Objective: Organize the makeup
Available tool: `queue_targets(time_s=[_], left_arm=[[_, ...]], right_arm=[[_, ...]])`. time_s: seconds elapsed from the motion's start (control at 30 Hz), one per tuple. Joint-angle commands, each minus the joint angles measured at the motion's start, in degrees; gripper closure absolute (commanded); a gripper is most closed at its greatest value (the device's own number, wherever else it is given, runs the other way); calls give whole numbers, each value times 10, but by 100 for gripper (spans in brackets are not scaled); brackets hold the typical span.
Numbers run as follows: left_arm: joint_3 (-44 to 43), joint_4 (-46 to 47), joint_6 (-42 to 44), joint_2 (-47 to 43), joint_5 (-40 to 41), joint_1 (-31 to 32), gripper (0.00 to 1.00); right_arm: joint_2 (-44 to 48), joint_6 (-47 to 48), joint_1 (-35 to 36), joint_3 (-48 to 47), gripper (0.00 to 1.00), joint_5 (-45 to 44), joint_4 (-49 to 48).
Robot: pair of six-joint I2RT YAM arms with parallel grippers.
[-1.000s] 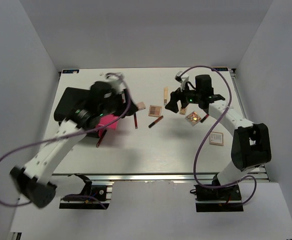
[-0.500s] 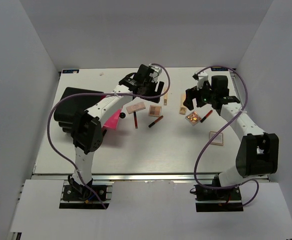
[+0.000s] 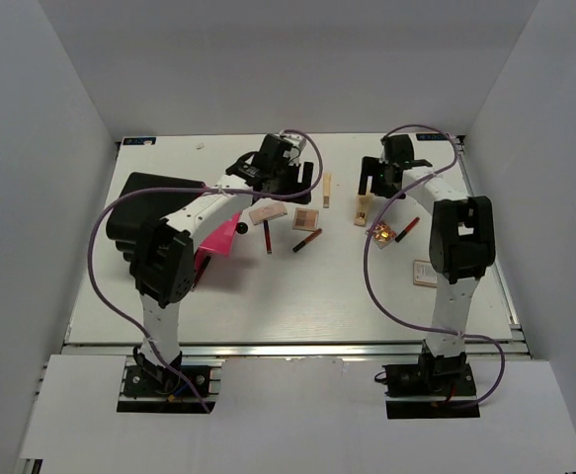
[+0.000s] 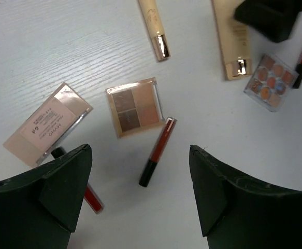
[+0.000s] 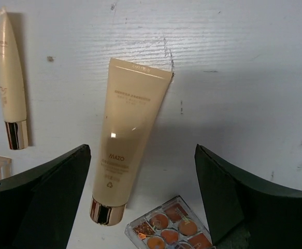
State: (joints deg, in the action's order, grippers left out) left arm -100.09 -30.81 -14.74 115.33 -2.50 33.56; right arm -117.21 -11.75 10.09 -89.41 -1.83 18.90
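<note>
The makeup lies loose on the white table. In the top view I see a slim beige tube (image 3: 326, 190), a wide beige tube (image 3: 363, 209), a four-pan palette (image 3: 305, 217), a tan palette (image 3: 268, 211), a glitter palette (image 3: 378, 233), a further palette (image 3: 425, 273) and red-and-black sticks (image 3: 307, 240). My left gripper (image 3: 286, 184) hovers open above a stick (image 4: 158, 151) and the four-pan palette (image 4: 136, 106). My right gripper (image 3: 373, 184) hovers open above the wide tube (image 5: 127, 140), with the glitter palette (image 5: 171, 228) just below it. Both grippers (image 4: 139, 155) (image 5: 142, 150) are empty.
A big black box (image 3: 144, 212) stands at the left with a pink drawer (image 3: 213, 242) pulled out. Another stick (image 3: 267, 237) lies beside the drawer and one (image 3: 407, 228) lies right of the glitter palette. White walls enclose the table.
My left arm shifted a little right and came lower, above the palettes. My right gripper shifted right and came lower, above the wide tube. No item moved.
</note>
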Motion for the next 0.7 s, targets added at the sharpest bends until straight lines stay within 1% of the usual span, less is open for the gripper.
queue_targets(time_s=[0.0, 0.07, 0.23, 0.27, 0.43, 0.63, 0.67], left_arm=[[22, 63, -42, -123, -15, 3, 15], [29, 65, -46, -147, 0, 3, 15], [38, 69, -51, -214, 17, 2, 14], [42, 72, -54, -223, 35, 3, 13], [68, 78, -57, -265, 38, 3, 13], [106, 86, -68, -315, 46, 3, 13], [111, 87, -71, -328, 48, 3, 13]], right_arm=[[-24, -28, 27, -49, 14, -30, 25], [-35, -30, 37, -54, 15, -42, 32], [-42, -41, 49, -29, 20, -63, 34], [-43, -41, 51, -25, 22, -65, 34], [-50, -45, 50, -9, 27, -98, 34], [-59, -35, 51, -13, 42, -78, 32], [-60, -33, 51, -13, 46, -73, 31]])
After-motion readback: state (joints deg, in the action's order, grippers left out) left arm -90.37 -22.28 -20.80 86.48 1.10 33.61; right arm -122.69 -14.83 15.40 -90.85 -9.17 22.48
